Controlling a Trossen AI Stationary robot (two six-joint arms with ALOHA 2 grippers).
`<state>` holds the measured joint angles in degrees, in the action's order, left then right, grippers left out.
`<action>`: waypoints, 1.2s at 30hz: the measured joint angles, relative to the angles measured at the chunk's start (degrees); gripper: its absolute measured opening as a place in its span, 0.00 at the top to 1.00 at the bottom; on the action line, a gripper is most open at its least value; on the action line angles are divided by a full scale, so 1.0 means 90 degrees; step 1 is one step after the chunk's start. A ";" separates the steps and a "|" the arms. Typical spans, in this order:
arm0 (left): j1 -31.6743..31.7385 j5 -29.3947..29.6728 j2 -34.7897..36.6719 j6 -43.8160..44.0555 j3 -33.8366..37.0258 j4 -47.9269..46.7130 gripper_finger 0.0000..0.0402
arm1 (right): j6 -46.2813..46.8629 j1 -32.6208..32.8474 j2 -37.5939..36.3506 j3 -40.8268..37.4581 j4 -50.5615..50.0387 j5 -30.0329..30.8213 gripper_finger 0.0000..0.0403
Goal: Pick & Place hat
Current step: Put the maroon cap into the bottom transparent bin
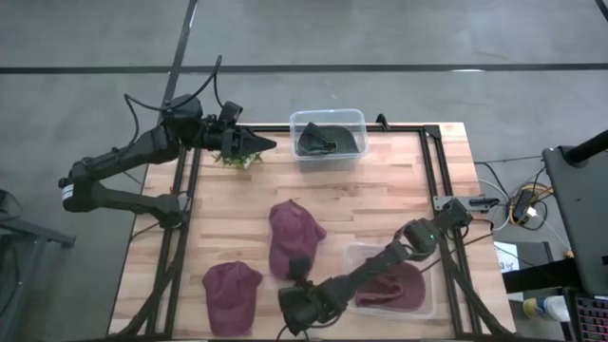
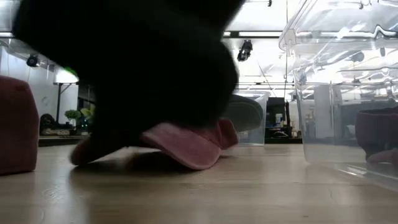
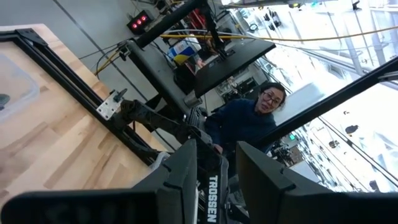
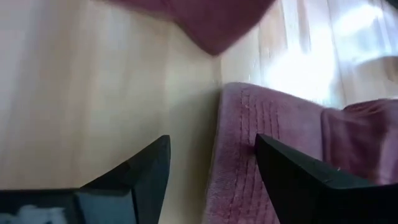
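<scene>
1. Right wrist view: right gripper [image 4: 211, 168] low over the worktop [image 4: 74, 99], jaws apart, straddling the brim edge of the middle maroon hat [image 4: 261, 155]; nothing clamped yet.
2. Risk, judged: shutting on one thin brim edge, then slipping or dragging the hat.
3. High view only: clear bin [image 1: 429, 302] beside that hat, already holding a maroon one; left gripper [image 1: 256, 144] well beyond it, jaws partly apart, empty.

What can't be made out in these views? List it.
- Low view: a dark arm close to the lens hides most of the middle maroon hat.
- Low view: the picture's right edge cuts off the hat in the near bin.
- High view: the green item under the left end effector is too small to identify.
</scene>
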<state>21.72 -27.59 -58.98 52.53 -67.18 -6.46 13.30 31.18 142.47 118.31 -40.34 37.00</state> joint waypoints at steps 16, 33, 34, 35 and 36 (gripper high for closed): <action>0.0002 -0.0003 0.0002 0.0193 0.0000 0.0057 0.74 | 0.0308 -0.0708 0.0005 0.0310 -0.1634 0.0778 0.78; 0.0014 -0.0123 0.0125 0.0562 -0.0409 0.0481 0.74 | 0.1456 -0.0658 -0.1676 0.1259 -0.2673 0.0353 0.98; 0.0016 -0.0122 0.0150 0.0570 -0.0429 0.0488 0.74 | 0.1311 -0.0661 -0.1809 0.1134 -0.2404 0.0287 0.98; 0.0016 -0.0129 0.0158 0.0580 -0.0446 0.0486 0.74 | 0.1123 -0.0663 -0.1900 0.0998 -0.2071 0.0111 0.98; 0.0016 -0.0146 0.0186 0.0620 -0.0452 0.0494 0.74 | 0.0963 -0.0669 -0.1977 0.0879 -0.1693 -0.0143 0.98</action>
<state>21.87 -28.90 -57.30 58.11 -71.24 -2.01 21.97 25.16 124.68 126.23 -55.58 35.71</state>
